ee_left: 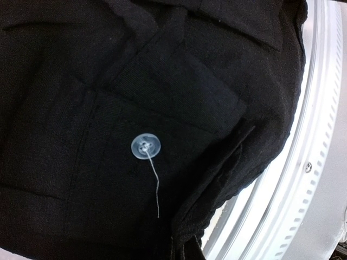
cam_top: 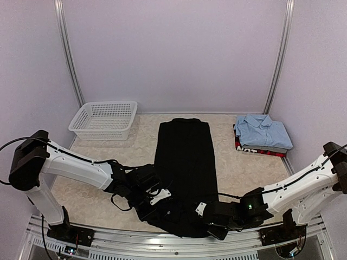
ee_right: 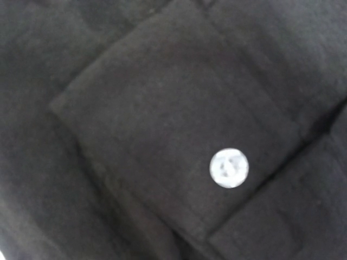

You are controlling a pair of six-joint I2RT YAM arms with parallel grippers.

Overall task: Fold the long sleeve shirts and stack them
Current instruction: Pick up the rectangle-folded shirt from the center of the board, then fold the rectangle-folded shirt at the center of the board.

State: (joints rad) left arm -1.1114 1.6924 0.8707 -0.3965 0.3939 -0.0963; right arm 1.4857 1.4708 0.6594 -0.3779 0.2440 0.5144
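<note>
A black long sleeve shirt [cam_top: 184, 157] lies folded into a long strip down the middle of the table, its near end bunched up. My left gripper [cam_top: 162, 205] is at that end's left side, shut on a pinch of the black cloth [ee_left: 108, 81]. A white button [ee_left: 145, 146] with a loose thread shows just above the pinch. My right gripper [cam_top: 199, 213] is at the right side of the same end, shut, with black cloth [ee_right: 135, 108] and a white button [ee_right: 229, 168] filling its view. Both grippers' fingers are on the cloth. A folded light blue shirt [cam_top: 263, 131] lies on a red-and-black one [cam_top: 260, 149] at the back right.
A white mesh basket [cam_top: 103, 120] stands at the back left. The metal rail [ee_left: 303, 179] of the table's near edge runs just in front of both grippers. White walls close in the back and both sides.
</note>
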